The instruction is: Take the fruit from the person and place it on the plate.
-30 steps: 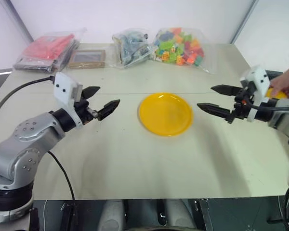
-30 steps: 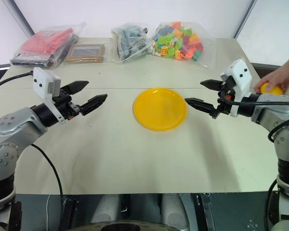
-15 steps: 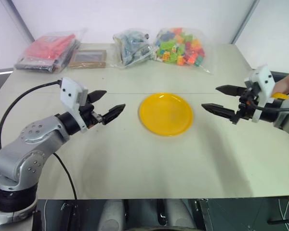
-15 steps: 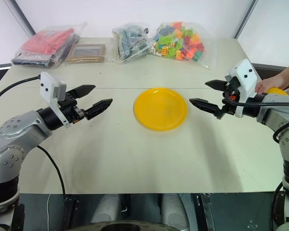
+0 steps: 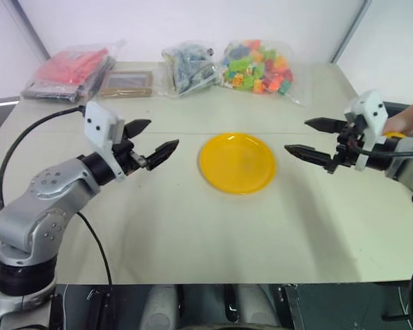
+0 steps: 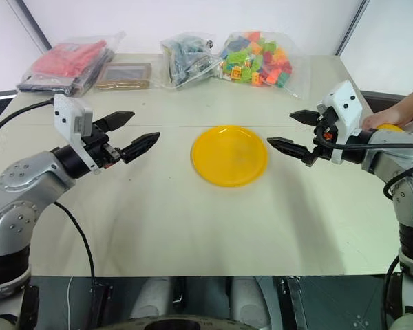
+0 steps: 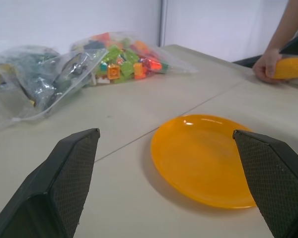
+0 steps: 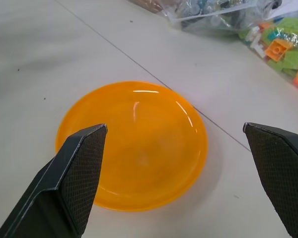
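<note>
One fruit [image 7: 291, 68] is what we wait on, and it sits in the person's hand [image 7: 268, 64] at the bench's right edge, not yet handed over. Over the past second the hand has drawn back a little toward that edge, so the handover seems no closer. Our right gripper [image 5: 315, 139], jaws wide and empty, hangs just beside it, facing the bare plate [image 5: 237, 162] at mid-bench. Our left gripper [image 5: 153, 139], likewise gaping and empty, has edged nearer the plate.
</note>
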Action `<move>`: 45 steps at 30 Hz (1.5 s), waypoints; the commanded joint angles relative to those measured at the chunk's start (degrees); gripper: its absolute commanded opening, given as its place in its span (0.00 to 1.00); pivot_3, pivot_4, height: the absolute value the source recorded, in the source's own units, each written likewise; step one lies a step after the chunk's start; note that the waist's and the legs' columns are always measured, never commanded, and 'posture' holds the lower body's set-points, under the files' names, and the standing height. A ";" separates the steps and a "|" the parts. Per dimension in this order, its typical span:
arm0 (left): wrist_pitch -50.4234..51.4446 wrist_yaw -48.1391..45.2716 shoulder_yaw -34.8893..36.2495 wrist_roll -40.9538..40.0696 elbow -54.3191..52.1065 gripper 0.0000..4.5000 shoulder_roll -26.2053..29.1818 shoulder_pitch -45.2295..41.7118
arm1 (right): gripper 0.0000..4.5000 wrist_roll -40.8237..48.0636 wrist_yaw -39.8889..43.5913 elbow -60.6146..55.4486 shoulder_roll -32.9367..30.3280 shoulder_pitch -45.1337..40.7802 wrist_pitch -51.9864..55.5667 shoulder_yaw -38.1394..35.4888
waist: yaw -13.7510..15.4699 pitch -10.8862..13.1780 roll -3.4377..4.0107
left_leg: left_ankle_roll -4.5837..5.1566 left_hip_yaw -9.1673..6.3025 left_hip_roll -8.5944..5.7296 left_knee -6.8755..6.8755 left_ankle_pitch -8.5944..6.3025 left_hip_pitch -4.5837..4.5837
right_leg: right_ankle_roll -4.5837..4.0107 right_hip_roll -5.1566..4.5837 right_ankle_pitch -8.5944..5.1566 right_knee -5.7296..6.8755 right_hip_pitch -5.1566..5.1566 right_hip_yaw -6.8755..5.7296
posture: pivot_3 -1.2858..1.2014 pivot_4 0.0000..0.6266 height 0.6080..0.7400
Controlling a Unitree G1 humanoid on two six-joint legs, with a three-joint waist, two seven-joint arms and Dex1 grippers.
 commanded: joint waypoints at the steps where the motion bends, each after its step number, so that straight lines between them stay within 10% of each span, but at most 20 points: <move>1: -1.13 -1.00 -0.11 0.62 -0.36 1.00 0.07 -1.07 | 1.00 1.07 -0.61 -2.83 -0.76 0.88 0.43 -2.78 | -0.10 0.00 0.00 | 0.00 -0.01 0.00 0.00 0.00 0.00 | 0.00 0.00 0.00 0.00 0.00 0.00 | 0.52 0.24 0.93; 22: -1.02 -2.51 -0.02 1.99 0.48 1.00 -0.66 -1.64 | 1.00 2.08 -2.11 -4.19 -0.57 1.35 1.90 -3.60 | -0.16 0.00 0.00 | 0.00 -0.02 0.01 0.01 0.00 0.01 | 0.00 0.01 0.00 0.01 0.01 0.00 | 0.52 0.24 0.93; 45: -3.29 0.20 1.16 -6.44 19.95 1.00 -16.72 -21.36 | 1.00 7.49 -6.91 -6.76 3.80 -8.21 5.08 -1.20 | 1.01 -0.01 -0.01 | 0.00 -0.04 -0.03 0.12 0.00 0.00 | 0.02 0.01 0.01 0.04 0.07 -0.02 | 0.52 0.24 0.93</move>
